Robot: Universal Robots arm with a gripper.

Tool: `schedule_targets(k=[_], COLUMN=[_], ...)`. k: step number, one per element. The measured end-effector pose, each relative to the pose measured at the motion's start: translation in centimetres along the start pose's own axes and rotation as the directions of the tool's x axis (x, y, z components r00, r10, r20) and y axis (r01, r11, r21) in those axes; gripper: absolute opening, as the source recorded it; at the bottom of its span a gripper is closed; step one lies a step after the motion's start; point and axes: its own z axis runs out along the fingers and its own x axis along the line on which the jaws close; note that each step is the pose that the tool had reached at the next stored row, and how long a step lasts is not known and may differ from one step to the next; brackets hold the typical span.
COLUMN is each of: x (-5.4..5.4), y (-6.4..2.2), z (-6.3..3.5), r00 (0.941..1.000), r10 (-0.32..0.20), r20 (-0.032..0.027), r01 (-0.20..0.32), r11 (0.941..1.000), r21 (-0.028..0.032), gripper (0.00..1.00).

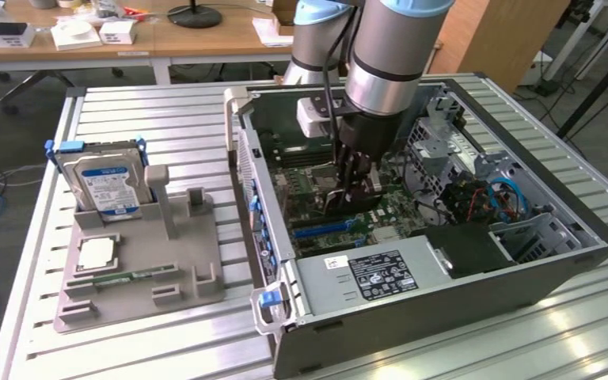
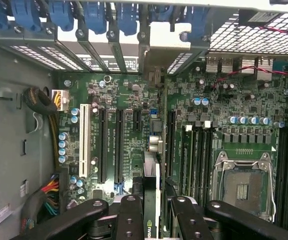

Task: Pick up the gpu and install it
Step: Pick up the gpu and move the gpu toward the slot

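The gpu [image 1: 355,204], a thin dark card, hangs on edge inside the open computer case [image 1: 283,297], just above the motherboard [image 1: 302,178]. My gripper [image 1: 348,178] reaches down into the case and is shut on the card's upper edge. In the wrist view the gpu [image 2: 151,172] runs edge-on between my two fingers [image 2: 129,215], over the black expansion slots [image 2: 118,145], and its far end points at the rear slot openings [image 2: 149,55]. My gripper [image 2: 151,205] holds it there.
Left of the case, a grey holder [image 1: 146,265] carries the blue-labelled hard drive [image 1: 104,178], a processor chip [image 1: 95,252] and a green memory stick [image 1: 124,277]. Inside the case are a power supply [image 1: 389,273], drive cages [image 1: 442,138] and blue cables [image 1: 505,198].
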Motion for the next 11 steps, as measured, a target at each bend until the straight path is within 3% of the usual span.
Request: schedule_targets(k=[11], x=[0.01], y=[0.16], z=[0.08], r00=[1.0000], r10=[0.000], r20=[0.0000], r01=[0.000], r11=[1.0000], r21=[0.0000], gripper=[0.26])
